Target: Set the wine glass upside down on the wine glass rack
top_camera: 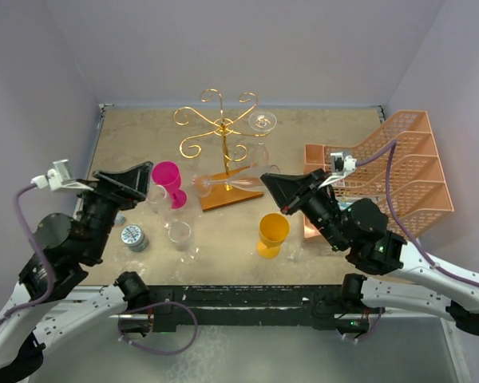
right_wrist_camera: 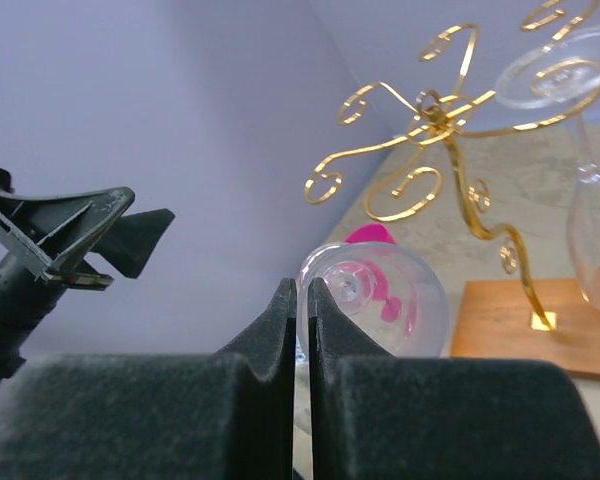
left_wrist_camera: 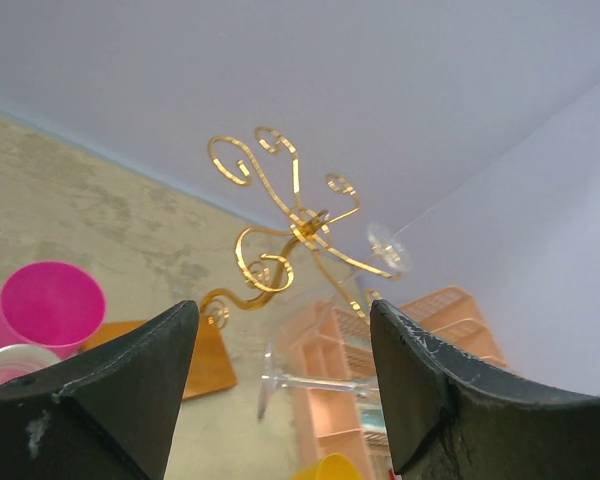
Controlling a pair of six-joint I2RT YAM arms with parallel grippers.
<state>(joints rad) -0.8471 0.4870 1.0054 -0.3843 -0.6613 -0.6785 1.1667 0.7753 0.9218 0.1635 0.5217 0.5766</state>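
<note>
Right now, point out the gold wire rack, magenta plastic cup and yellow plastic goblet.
gold wire rack (top_camera: 223, 125), top view, central hub
magenta plastic cup (top_camera: 166, 174), top view, bowl
yellow plastic goblet (top_camera: 273, 227), top view, bowl

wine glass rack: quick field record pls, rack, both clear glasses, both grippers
rack: gold wire wine glass rack with scroll arms, upright on its brown wooden base
hung glass: hanging clear wine glass, upside down on a right-hand arm
second glass: held clear wine glass, lying sideways beside the rack's post, not hung yet
right gripper: shut on the held clear wine glass
left gripper: open, empty, facing the rack
</note>
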